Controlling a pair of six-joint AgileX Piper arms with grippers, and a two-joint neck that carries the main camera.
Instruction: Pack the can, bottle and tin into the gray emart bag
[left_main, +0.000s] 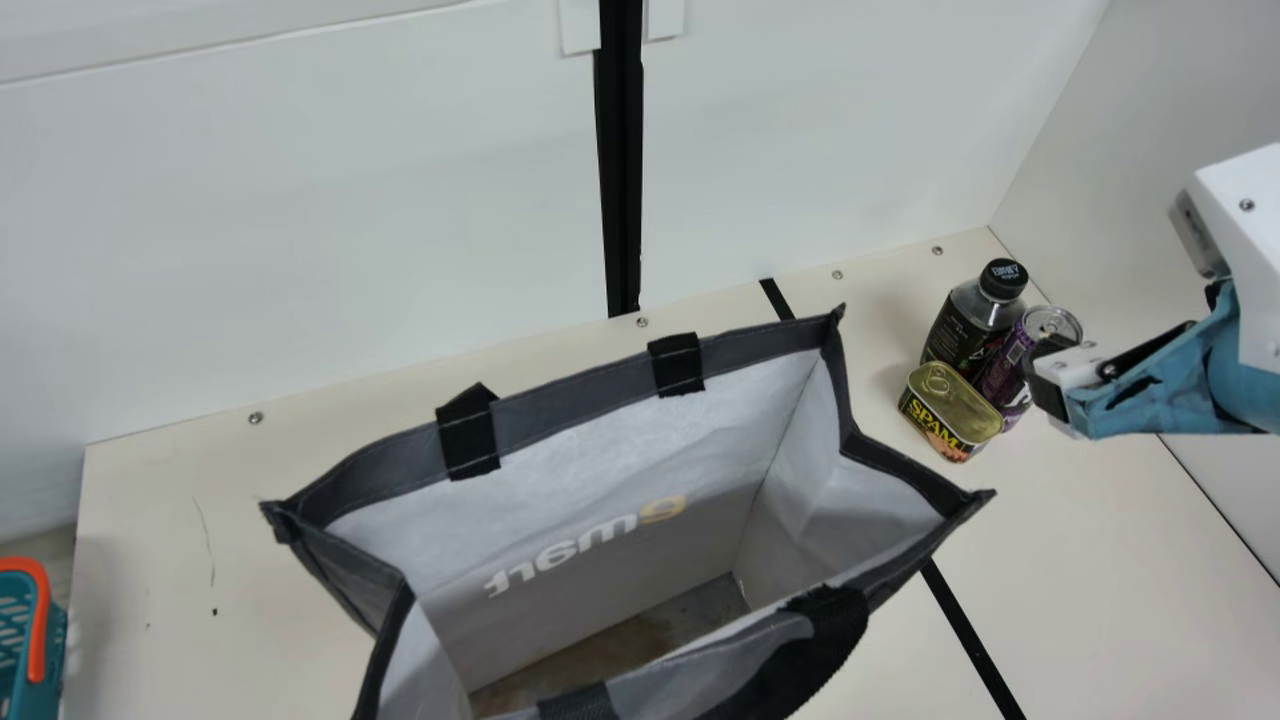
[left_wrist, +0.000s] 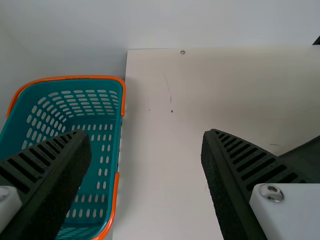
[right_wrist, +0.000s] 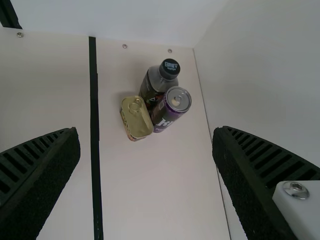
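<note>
Right gripper (right_wrist: 145, 131) is spread wide, nothing pinched, angled toward the items at our right; looks like pick prep. Left gripper (left_wrist: 146, 134) is also spread, holding nothing, over our left side of the table. Nearest container: the gray fabric emart bag (left_main: 570, 390) with dark trim and a pale lining. It stands mouth up, panels spread, so we can see down to the bottom; all three items are outside. Black strap handle (left_main: 790, 660) hangs at the near rim, probably meant to leave the opening free for drops. Off our left side sits a teal slotted plastic basket (left_wrist: 75, 87) with orange trim; not our target. Farther out, right of the bag: small rectangular gold-lidded tin (left_main: 950, 405), upright, then the slim purple can (left_main: 1045, 325), then the dark-labelled bottle (left_main: 965, 320) with black cap, all bunched together. Tight group, so we should close carefully on one; a sloppy grab could tip its neighbours. Nothing packed yet.
</note>
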